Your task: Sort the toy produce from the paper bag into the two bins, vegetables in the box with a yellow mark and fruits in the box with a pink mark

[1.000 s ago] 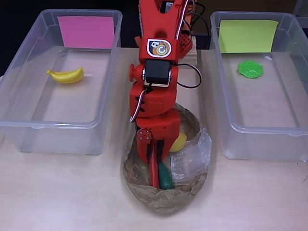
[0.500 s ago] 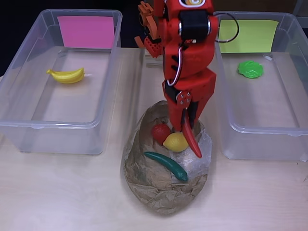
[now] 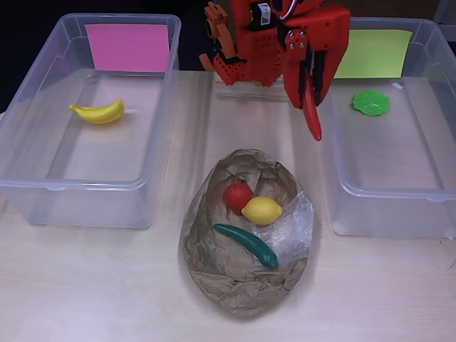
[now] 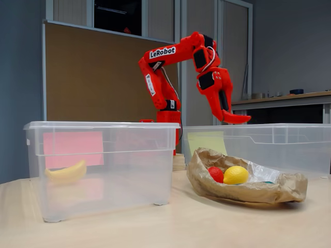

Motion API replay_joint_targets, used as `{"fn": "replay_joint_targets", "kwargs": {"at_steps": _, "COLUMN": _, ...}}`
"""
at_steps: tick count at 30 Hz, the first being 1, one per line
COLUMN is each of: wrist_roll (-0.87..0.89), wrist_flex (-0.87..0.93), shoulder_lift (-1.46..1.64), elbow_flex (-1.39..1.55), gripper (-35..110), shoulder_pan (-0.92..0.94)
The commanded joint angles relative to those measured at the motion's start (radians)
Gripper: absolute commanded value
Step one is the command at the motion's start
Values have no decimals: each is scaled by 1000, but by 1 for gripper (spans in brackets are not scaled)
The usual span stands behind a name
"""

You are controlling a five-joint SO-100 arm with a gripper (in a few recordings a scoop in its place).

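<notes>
End effector (image 3: 311, 107) raised by the yellow-marked box (image 3: 427, 189), jaws approx. closed, holding a red chili pepper. Paper bag (image 3: 235, 285) w/ tomato (image 3: 236, 195), lemon (image 3: 261, 210), green pepper (image 3: 247, 244) lies below it, well apart.

We see an office or lab room: a brown pin board (image 4: 103, 77) stands behind the wooden table (image 4: 155, 227), with tall grey doors (image 4: 232, 51) and a long shelf (image 4: 289, 98).

In the overhead view, the bag (image 3: 246, 267) lay at 6 o'clock, one bin (image 3: 43, 189) at 9 o'clock, the other bin (image 3: 427, 206) at 3 o'clock.
</notes>
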Motion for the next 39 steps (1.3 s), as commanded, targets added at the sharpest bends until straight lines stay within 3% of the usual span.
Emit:
{"fn": "replay_joint_targets", "kwargs": {"at_steps": 1, "wrist_roll": 218, "wrist_flex": 46, "shoulder_lift": 97, "elbow_flex": 28, "gripper": 0, "shoulder_pan": -158}}
{"fn": "replay_joint_targets", "kwargs": {"at_steps": 11, "wrist_roll": 684, "wrist_flex": 21, "shoulder_lift": 31, "elbow_flex": 48, "gripper": 0, "shoulder_pan": -537}}
{"fn": "replay_joint_targets", "kwargs": {"at_steps": 19, "wrist_roll": 940, "wrist_flex": -351, "shoulder_lift": -150, "elbow_flex": 195, "gripper": 0, "shoulder_pan": -747}}
{"fn": "replay_joint_targets", "kwargs": {"at_steps": 23, "wrist_roll": 1014, "wrist_flex": -578, "shoulder_lift": -272, "elbow_flex": 281, "gripper": 0, "shoulder_pan": -795}}
{"fn": "replay_joint_targets", "kwargs": {"at_steps": 26, "wrist_roll": 1051, "wrist_flex": -653, "shoulder_lift": -325, "elbow_flex": 307, "gripper": 7, "shoulder_pan": -811}}
{"fn": "replay_joint_targets", "kwargs": {"at_steps": 39, "wrist_roll": 1069, "wrist_flex": -657, "shoulder_lift": -301, "elbow_flex": 373, "gripper": 32, "shoulder_pan": -815}}
